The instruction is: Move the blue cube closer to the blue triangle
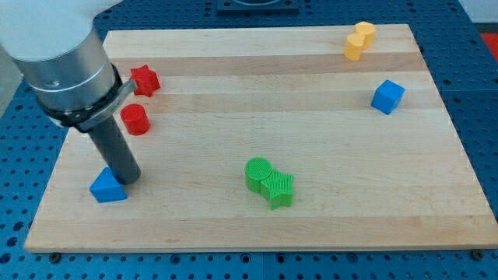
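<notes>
The blue cube (387, 96) sits near the view's right edge of the wooden board (257, 210). The blue triangle (107, 187) lies at the view's lower left. My tip (129, 180) rests on the board just right of the blue triangle, touching or nearly touching it, far from the blue cube.
A red star (144, 79) and a red cylinder (135, 120) lie at the upper left, close to the rod. A green cylinder (258, 172) and green star (278, 189) sit together at the bottom centre. Two yellow blocks (359, 40) stand at the top right.
</notes>
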`<state>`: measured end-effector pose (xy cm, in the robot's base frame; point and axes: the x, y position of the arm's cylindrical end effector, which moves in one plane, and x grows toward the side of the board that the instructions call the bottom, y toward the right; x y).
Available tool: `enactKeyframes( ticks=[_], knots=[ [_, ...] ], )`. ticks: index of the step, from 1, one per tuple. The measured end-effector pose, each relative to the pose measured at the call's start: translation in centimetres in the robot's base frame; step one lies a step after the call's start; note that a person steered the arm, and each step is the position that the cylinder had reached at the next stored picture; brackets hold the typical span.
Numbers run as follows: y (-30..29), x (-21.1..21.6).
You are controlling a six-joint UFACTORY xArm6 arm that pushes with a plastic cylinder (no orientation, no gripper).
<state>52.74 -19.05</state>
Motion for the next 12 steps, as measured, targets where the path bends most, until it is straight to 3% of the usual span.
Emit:
enactKeyframes(
  ticks=[2, 3, 6, 12],
  knots=[
    [-1.8, 0.0],
    [0.4, -2.1],
    [12.6, -6.1],
    [40.4, -7.1]
  ],
)
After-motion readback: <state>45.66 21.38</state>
